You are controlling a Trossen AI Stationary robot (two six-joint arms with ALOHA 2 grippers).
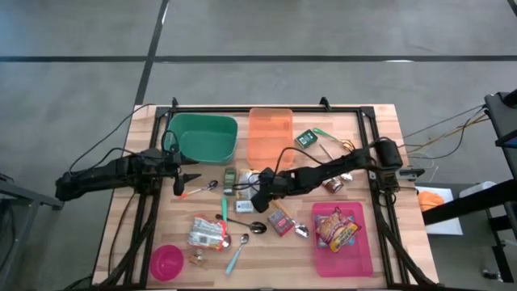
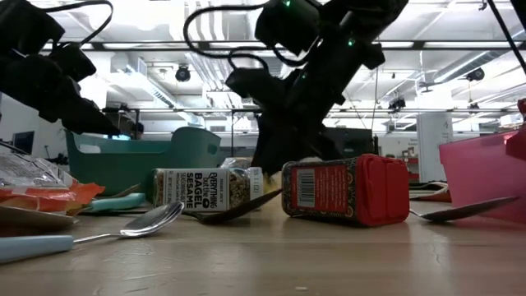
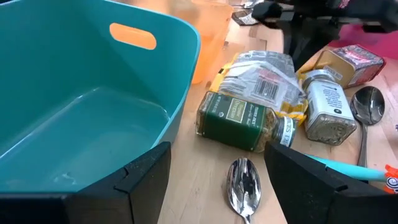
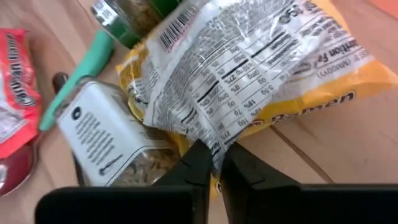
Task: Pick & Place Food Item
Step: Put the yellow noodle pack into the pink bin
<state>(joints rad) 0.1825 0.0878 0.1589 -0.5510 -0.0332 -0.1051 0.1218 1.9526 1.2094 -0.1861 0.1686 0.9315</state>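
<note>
A yellow and clear ramen packet [image 4: 261,68] lies crumpled at the table's middle, beside a green-labelled jar [image 3: 239,118] and against a white-labelled seasoning jar [image 4: 106,134]. My right gripper [image 4: 216,163] is shut on the packet's edge; in the high view it [image 1: 257,191] stands just over the cluster. My left gripper [image 3: 217,163] waits open beside the teal bin [image 1: 203,137], at the table's left [image 1: 191,177], touching nothing. My right gripper pinches the crinkled clear edge of the ramen packet [image 4: 214,146] between its two fingertips [image 4: 198,163]. The fingers slant down at it from the table's right. The packet still lies on the table beside the jars, not lifted.
An orange bin [image 1: 270,133] stands beside the teal one at the back. A pink tray [image 1: 362,257] with a snack bag sits front right, a pink bowl [image 1: 166,261] front left. Spoons, a red tin [image 2: 345,189] and a snack bag [image 1: 208,232] crowd the middle.
</note>
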